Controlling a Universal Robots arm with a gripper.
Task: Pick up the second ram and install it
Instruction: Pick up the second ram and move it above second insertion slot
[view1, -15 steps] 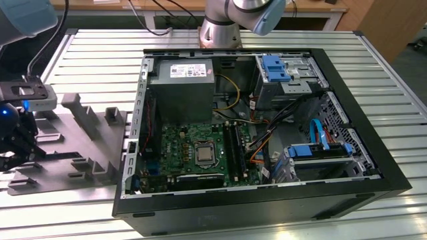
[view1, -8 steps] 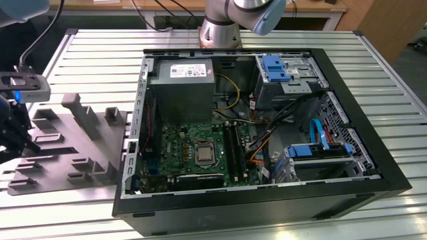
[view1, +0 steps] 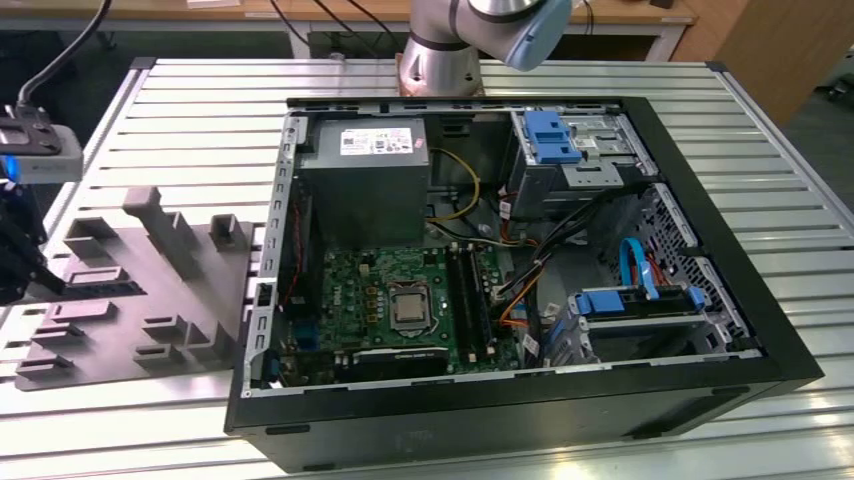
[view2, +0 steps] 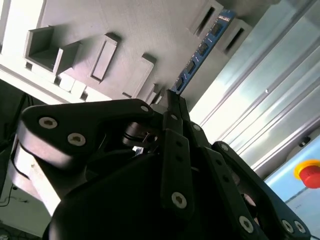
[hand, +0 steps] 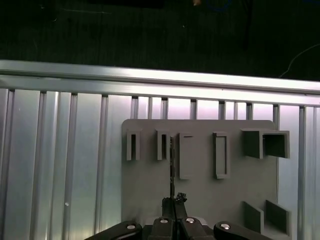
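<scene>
— Slatted metal bench (view1: 761, 140) underneath, open computer case (view1: 601, 400) at centre?
— Right. Grey holder tray (view1: 174, 300) at nine o'clock of the case, on the exterior view's left.
— Whereabouts of the claw (view2: 172, 97)?
— Over that tray, at its nine o'clock edge in the exterior view.
— Spread or pressed together?
— Pressed together, pinching the second ram (view2: 201, 49) by one end. Edge-on in the first wrist view, just beside the tray's upright slots (hand: 132, 146).
— Near the green motherboard (view1: 360, 290)?
— Well apart, outside the case.
</scene>
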